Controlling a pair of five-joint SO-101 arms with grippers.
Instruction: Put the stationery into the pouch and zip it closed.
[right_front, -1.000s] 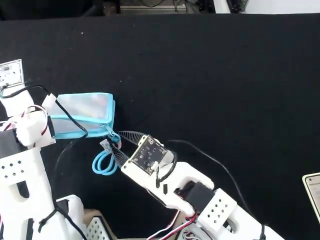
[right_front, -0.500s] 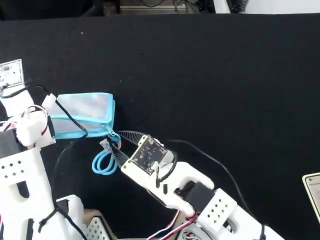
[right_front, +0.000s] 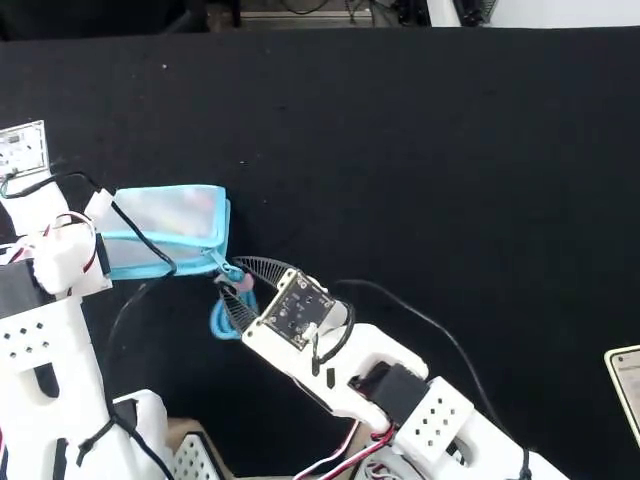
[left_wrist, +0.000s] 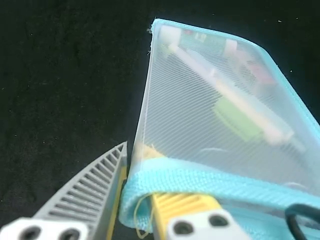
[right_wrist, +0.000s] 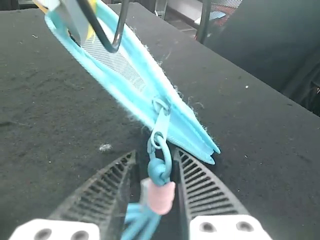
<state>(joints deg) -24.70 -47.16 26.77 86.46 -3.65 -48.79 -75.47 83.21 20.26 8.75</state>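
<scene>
The pouch is translucent with light-blue trim and lies at the table's left, with stationery showing through its mesh side. My left gripper is shut on the pouch's left end; the trim sits between the grey and yellow fingers. The zipper pull hangs at the pouch's right corner. A blue cord loop with a pink bead trails from it. My right gripper is part open around that cord just below the pull.
A small white card lies at the table's right edge. The left arm's black cable drapes over the pouch. The black tabletop stretches wide beyond the pouch.
The right gripper's fingers have opened slightly around the cord. The blue loop has bunched up and shifted right, toward the gripper. The left arm and the pouch have stayed put.
</scene>
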